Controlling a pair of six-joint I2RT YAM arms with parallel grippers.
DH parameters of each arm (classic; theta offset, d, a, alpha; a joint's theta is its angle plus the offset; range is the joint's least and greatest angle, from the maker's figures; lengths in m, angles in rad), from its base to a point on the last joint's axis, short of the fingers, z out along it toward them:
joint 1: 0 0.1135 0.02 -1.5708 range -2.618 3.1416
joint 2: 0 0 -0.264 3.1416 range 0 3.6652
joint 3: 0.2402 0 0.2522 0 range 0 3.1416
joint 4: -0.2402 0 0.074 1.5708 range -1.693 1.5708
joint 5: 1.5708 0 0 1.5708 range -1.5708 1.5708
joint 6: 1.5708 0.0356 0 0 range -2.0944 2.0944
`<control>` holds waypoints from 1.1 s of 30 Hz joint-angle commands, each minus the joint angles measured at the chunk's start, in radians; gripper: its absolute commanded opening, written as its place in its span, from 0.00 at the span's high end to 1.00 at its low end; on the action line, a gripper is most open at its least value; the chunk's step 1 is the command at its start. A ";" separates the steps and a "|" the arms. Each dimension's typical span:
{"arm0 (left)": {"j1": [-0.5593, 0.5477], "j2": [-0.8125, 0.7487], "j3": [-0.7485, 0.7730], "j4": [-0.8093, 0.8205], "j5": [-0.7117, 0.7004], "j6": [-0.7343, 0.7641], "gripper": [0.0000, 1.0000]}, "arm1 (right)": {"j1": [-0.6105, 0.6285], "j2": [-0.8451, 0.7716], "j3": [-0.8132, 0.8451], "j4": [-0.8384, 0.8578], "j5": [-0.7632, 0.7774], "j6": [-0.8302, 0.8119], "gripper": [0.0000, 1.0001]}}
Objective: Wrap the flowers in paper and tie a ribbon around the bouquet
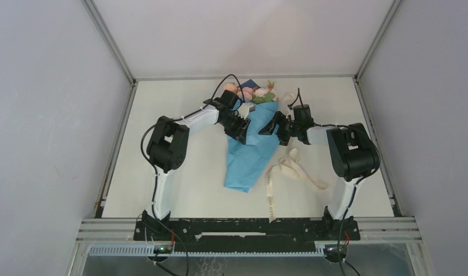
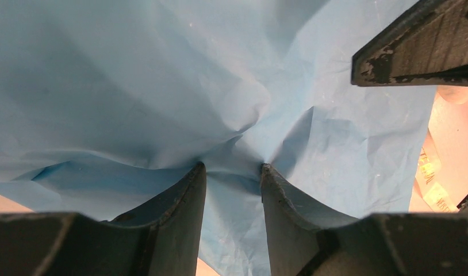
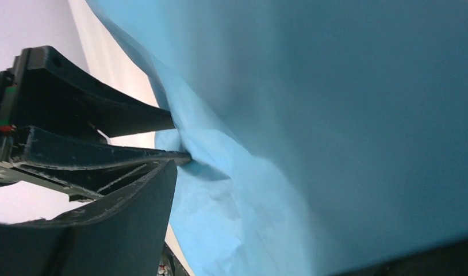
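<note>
Left gripper (image 2: 231,172) jaws narrow, parted against a puckered fold of light-blue paper (image 2: 134,75); right gripper (image 1: 272,125) jaws wide, straddling the cone's right edge; bouquet (image 1: 250,155) lies mid-table (image 1: 180,190), flowers (image 1: 252,92) at far end, ribbon (image 1: 289,169) loose at its right.

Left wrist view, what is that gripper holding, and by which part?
The left gripper holds nothing; its parted fingertips rest against a puckered fold of the paper's light blue side.

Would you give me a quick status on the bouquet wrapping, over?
Left gripper part open on the paper. Right gripper open at the paper's right edge. Bouquet wrapped, untied, lying on table. Ribbon loose beside it; nothing in the way.
</note>
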 commanded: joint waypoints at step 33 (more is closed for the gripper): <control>-0.603 -0.235 -0.088 -0.198 -0.028 0.860 0.00 | 0.020 0.127 0.071 0.154 0.010 0.010 1.00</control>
